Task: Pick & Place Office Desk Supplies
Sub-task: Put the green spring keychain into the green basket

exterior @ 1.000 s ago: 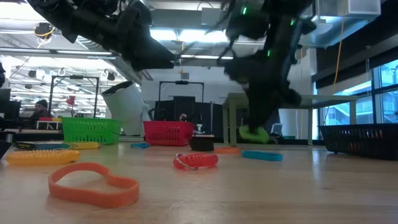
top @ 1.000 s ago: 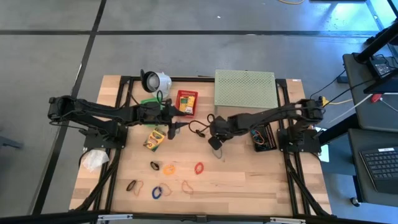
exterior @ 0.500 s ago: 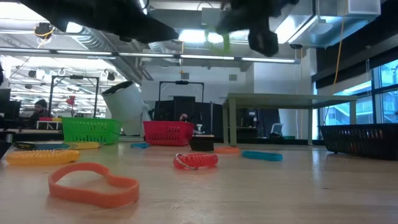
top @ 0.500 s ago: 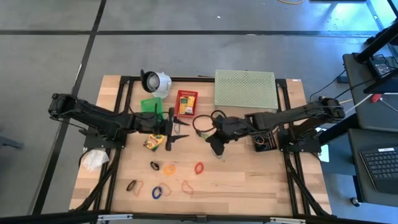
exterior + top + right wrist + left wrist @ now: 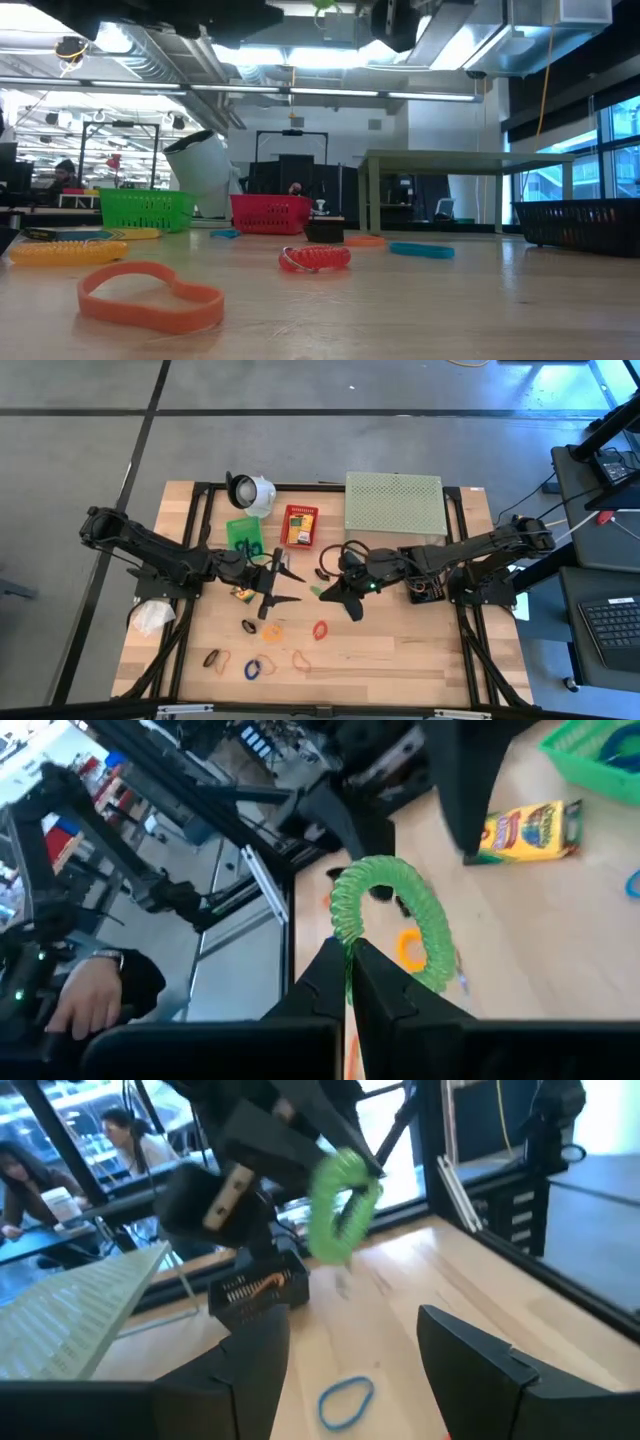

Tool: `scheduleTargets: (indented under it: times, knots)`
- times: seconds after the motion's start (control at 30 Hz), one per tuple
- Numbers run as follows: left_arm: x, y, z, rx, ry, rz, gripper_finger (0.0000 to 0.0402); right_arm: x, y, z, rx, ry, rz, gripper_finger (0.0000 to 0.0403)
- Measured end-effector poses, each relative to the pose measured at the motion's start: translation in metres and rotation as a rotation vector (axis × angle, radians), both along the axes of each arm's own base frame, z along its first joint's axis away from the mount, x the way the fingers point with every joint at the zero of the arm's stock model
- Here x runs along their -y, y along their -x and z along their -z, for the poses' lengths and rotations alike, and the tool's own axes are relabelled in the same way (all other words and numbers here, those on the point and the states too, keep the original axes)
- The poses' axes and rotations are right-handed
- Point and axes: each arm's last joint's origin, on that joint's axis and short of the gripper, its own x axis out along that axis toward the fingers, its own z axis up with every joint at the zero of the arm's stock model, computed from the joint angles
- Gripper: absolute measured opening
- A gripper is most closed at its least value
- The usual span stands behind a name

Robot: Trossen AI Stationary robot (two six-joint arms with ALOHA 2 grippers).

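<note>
Table [image 5: 400, 650], wooden, dark frame rails. Far edge: pale green perforated shelf [image 5: 394, 501], white round object with dark opening [image 5: 250, 490], red basket [image 5: 298, 525], green basket [image 5: 244, 535]. Black bin [image 5: 424, 582] under the right arm.

Green coiled band [image 5: 395, 920]: springy spiral loop, bright green, raised above mid-table, pinched in the right gripper [image 5: 348, 982], fingers together on it.

Left gripper [image 5: 279, 582]: fingers apart, empty, raised well above and reaching past the crayon box [image 5: 528, 830], yellow and green, lying flat.

Near edge: loose loops, orange [image 5: 150, 297], red coiled [image 5: 315, 258], blue [image 5: 253, 668], spread apart on the boards
</note>
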Motion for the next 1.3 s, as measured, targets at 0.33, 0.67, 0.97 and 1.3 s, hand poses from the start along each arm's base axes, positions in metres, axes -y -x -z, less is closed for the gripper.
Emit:
scheduleTargets:
  times: [0.33, 0.67, 0.97, 1.3]
  knots:
    - [0.002, -0.013, -0.016, 0.063, 0.041, -0.015, 0.0233, -0.007, -0.002, -0.002, 0.048, 0.006, -0.027, 0.0002]
    - [0.010, -0.040, -0.023, 0.057, 0.019, 0.062, 0.0232, -0.008, -0.002, -0.002, 0.056, 0.013, -0.028, 0.0002]
    - [0.012, -0.042, -0.020, 0.046, 0.022, 0.122, 0.0176, -0.008, -0.002, -0.002, 0.062, 0.021, -0.035, 0.0002]
    - [0.012, -0.042, -0.021, 0.053, 0.020, 0.118, 0.0032, -0.008, -0.002, -0.003, 0.067, 0.022, -0.035, 0.0005]
